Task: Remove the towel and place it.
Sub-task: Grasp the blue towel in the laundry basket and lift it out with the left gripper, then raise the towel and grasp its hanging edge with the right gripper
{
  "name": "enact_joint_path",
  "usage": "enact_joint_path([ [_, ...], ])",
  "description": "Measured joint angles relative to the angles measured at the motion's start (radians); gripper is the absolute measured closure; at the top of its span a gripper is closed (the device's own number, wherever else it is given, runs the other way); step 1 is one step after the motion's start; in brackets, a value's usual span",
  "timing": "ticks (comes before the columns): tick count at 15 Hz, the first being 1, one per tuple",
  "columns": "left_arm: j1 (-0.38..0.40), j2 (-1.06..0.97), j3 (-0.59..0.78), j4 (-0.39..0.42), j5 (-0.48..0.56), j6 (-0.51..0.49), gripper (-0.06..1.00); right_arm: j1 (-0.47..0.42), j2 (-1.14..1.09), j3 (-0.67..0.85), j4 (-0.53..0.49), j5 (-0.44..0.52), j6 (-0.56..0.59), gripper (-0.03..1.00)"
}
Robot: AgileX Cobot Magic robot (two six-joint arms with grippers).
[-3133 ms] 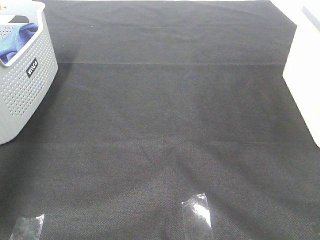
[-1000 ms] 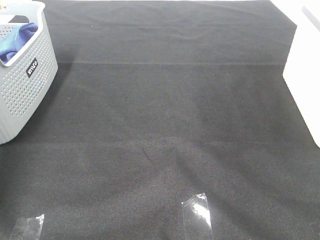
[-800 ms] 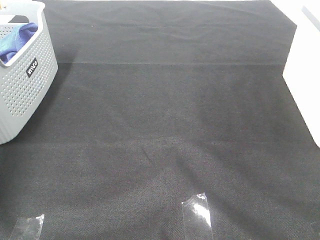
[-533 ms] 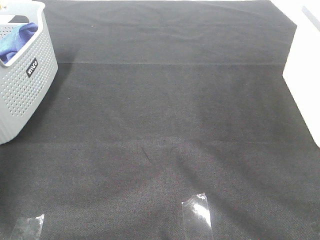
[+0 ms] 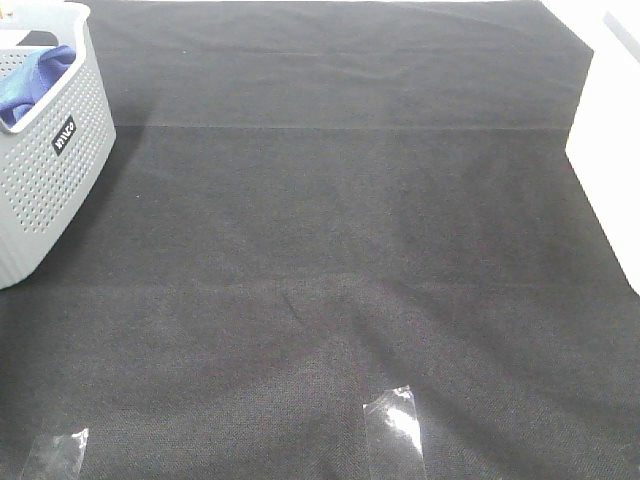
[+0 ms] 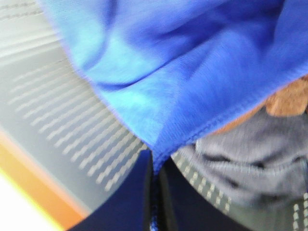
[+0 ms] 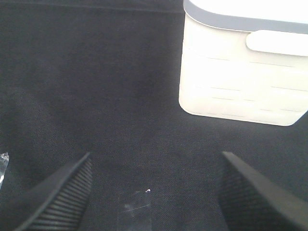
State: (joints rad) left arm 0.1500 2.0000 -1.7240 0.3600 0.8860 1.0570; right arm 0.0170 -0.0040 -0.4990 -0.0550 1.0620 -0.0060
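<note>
The bright blue towel (image 5: 28, 85) lies bunched inside the grey perforated basket (image 5: 50, 170) at the far left of the exterior high view. Neither gripper shows in that view. In the left wrist view the towel (image 6: 183, 72) fills most of the picture, and my left gripper (image 6: 155, 192) is shut on its stitched hem, close to the basket's slotted wall (image 6: 57, 110). In the right wrist view my right gripper (image 7: 156, 187) is open and empty above the black table cloth (image 7: 96, 96).
A white bin (image 5: 610, 150) stands at the right edge and also shows in the right wrist view (image 7: 240, 67). Clear tape strips (image 5: 395, 425) (image 5: 55, 455) lie on the black cloth near the front. A grey cloth (image 6: 245, 159) and a brown item (image 6: 288, 98) lie under the towel.
</note>
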Motion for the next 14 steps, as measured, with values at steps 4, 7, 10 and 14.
enact_joint_path([
  [4, 0.0, -0.122, 0.0, -0.032, 0.006, -0.046, 0.94, 0.0, 0.0, 0.0, 0.0, 0.0, 0.0, 0.28],
  [7, 0.0, -0.219, 0.0, -0.117, 0.01, -0.064, 0.94, 0.0, 0.0, 0.0, 0.0, 0.0, 0.0, 0.28],
  [10, -0.015, -0.315, 0.0, -0.136, 0.01, -0.082, 0.94, 0.0, 0.0, 0.0, 0.0, 0.0, 0.0, 0.28],
  [14, -0.084, -0.437, 0.0, -0.137, 0.011, -0.107, 0.94, 0.0, 0.0, 0.0, 0.0, 0.0, 0.0, 0.28],
])
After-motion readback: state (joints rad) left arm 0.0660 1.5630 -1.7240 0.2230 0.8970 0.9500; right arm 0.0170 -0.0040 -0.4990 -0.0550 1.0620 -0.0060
